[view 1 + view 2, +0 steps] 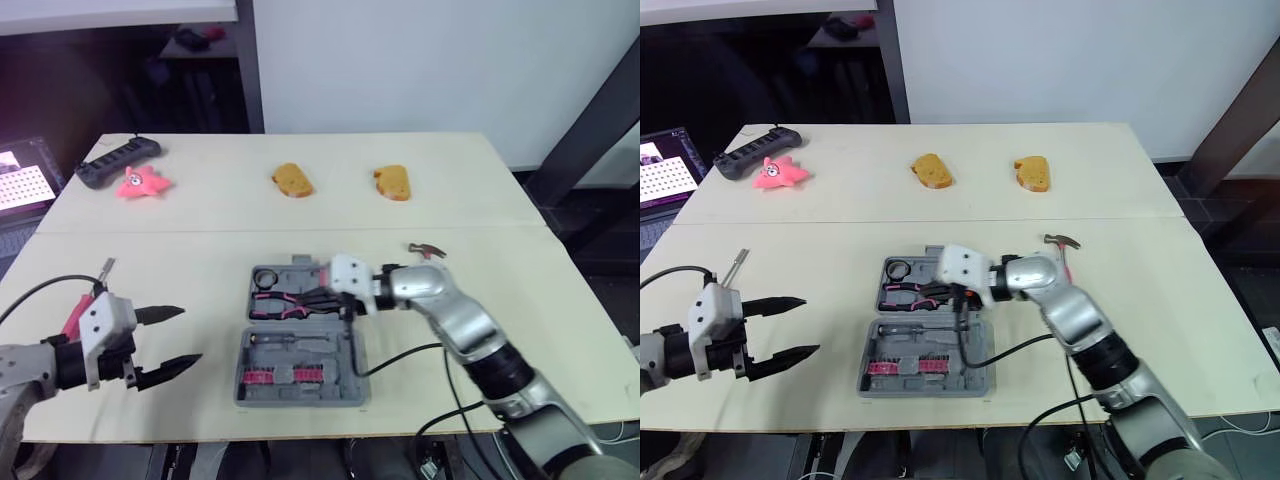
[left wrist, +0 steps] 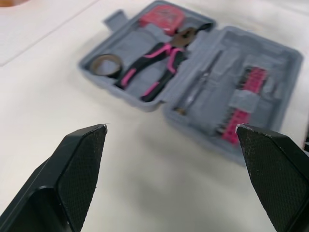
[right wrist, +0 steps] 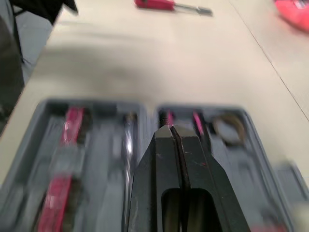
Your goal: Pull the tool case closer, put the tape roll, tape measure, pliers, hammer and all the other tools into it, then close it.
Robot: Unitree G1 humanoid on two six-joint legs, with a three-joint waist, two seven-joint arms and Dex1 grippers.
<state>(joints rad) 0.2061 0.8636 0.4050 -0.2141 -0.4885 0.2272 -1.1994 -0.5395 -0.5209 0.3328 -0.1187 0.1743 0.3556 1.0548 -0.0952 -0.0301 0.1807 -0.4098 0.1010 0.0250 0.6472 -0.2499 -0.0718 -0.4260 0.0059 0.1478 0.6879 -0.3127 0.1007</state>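
Right gripper closed over open tool case, pliers and tape roll inside, left gripper spread wide

The white housing behind the right gripper covers the right end of the far half of the open grey plastic tool case, hiding the boxy red tape measure there from the head views, and the same arm hides most of the handle of the small steel-headed hammer. In the right wrist view the case's contents are blurred, while the red-handled screwdriver and pink starfish toy are clipped by the picture's edges
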